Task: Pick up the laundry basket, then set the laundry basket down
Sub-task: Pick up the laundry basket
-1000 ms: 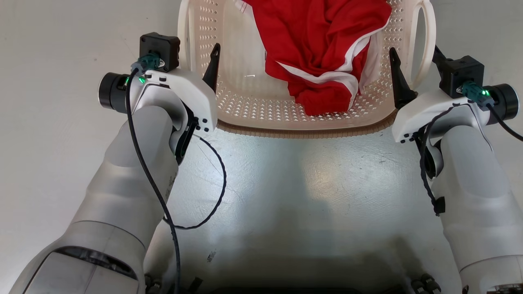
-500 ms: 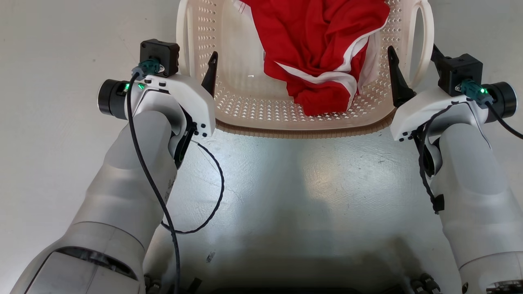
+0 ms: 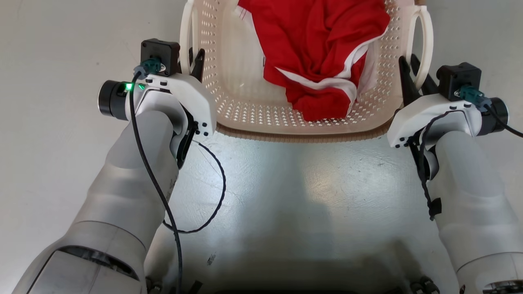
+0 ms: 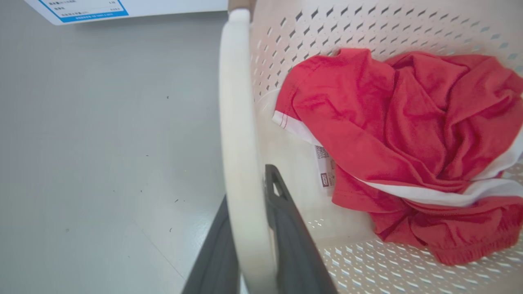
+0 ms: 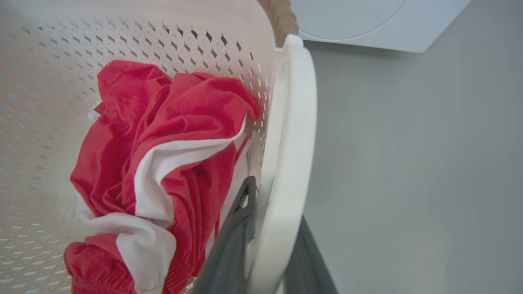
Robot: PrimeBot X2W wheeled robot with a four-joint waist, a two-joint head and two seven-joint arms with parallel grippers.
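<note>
The cream perforated laundry basket [image 3: 245,110] with its brown woven rim [image 3: 302,137] sits on the floor straight ahead, holding a red and white garment [image 3: 318,49]. My left gripper [image 3: 194,61] is shut on the basket's left loop handle [image 4: 241,122], one dark finger on each side of the loop, as the left wrist view shows around the gripper [image 4: 247,192]. My right gripper [image 3: 410,67] is shut the same way on the right loop handle [image 5: 290,122], its fingers pinching the loop around the gripper [image 5: 276,204]. The garment [image 5: 175,134] lies against the right wall.
A white washing machine [image 5: 367,20] stands just beyond the basket; its labelled panel [image 4: 122,6] shows at the top of the left wrist view. Grey floor [image 3: 61,163] lies on both sides. My own dark base [image 3: 286,286] is at the bottom edge.
Both grippers have closed: the inner fingers, which stood inside the basket away from the walls, now press against the loop handles. The right wrist has dropped slightly.
</note>
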